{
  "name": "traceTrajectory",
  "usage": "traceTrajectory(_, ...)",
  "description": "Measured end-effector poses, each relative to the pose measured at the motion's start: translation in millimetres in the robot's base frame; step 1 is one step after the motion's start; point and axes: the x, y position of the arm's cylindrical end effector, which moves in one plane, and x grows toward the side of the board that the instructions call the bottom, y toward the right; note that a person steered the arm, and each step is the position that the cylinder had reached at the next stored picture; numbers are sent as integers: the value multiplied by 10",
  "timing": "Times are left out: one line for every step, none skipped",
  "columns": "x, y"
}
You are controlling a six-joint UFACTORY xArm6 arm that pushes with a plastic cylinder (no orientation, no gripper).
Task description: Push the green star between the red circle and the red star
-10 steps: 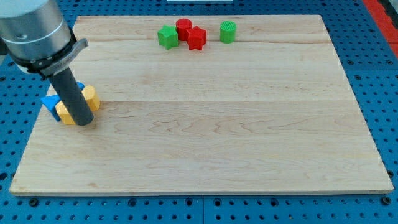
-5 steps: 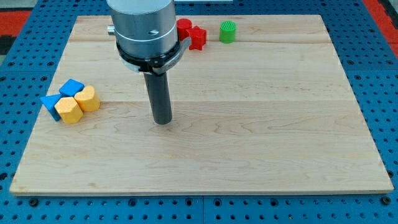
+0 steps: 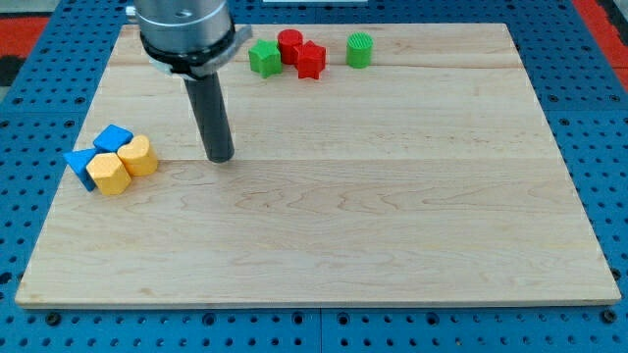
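Progress looks nil — the green star [image 3: 263,58] sits at the view's top, touching the left side of the red circle [image 3: 289,43], with the red star [image 3: 311,60] pressed against the circle's right, no gap between them. My tip [image 3: 221,157] holds nothing, touches no block — well below the star.

My tip [image 3: 221,157] rests on bare board, well below the green star [image 3: 263,58].
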Motion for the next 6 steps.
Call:
traceTrajectory(-329,-168)
traceTrajectory(-671,-412)
traceTrajectory(-907,-562)
traceTrajectory(-1192,-402)
traceTrajectory(-1546,19)
traceTrajectory(-1729,613)
